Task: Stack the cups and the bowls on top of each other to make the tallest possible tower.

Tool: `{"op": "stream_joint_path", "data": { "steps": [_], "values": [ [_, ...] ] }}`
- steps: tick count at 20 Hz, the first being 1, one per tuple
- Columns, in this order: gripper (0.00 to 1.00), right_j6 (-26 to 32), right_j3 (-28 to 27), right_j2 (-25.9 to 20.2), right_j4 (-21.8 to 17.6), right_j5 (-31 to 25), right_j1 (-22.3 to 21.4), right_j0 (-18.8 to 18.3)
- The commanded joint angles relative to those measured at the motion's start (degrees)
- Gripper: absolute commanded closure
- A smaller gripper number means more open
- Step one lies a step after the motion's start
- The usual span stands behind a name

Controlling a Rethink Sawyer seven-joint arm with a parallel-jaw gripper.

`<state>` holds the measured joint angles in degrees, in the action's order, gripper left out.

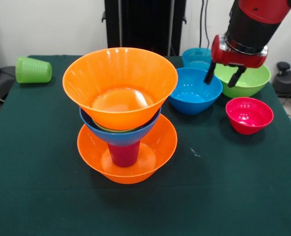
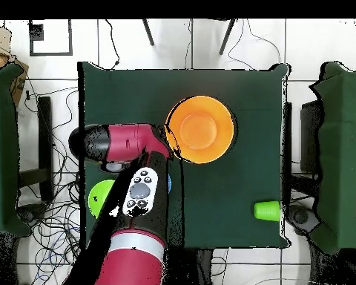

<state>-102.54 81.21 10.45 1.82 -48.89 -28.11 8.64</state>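
The tower (image 1: 121,118) stands mid-table: an orange bowl (image 1: 155,147) at the bottom, the purple-magenta cup (image 1: 124,153) upright in it, a blue bowl (image 1: 120,136) on the cup, a lime green rim just showing inside that, and a large orange bowl (image 1: 120,83) on top. From overhead only the top orange bowl (image 2: 201,128) shows. My gripper (image 1: 223,76) is open and empty, hanging above the gap between a loose blue bowl (image 1: 194,91) and a lime green bowl (image 1: 248,81). The light green cup (image 1: 33,70) lies on its side at the far left corner.
A teal-blue bowl (image 1: 197,55) sits behind the loose blue bowl, and a small red-pink bowl (image 1: 248,114) sits in front of the lime one. The green table cloth (image 1: 37,187) spreads to the near edge. Overhead, the arm (image 2: 140,193) covers the bowls beside the lime bowl (image 2: 101,197).
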Motion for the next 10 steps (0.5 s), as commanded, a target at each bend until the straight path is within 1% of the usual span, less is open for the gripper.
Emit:
{"op": "stream_joint_path", "data": {
  "steps": [1,10],
  "values": [
    [0.00,-6.3,3.5,-4.8,-1.0,3.3,3.7,-0.1],
    [0.00,-6.8,2.5,-4.0,-1.3,2.7,4.5,0.2]
  ]
}}
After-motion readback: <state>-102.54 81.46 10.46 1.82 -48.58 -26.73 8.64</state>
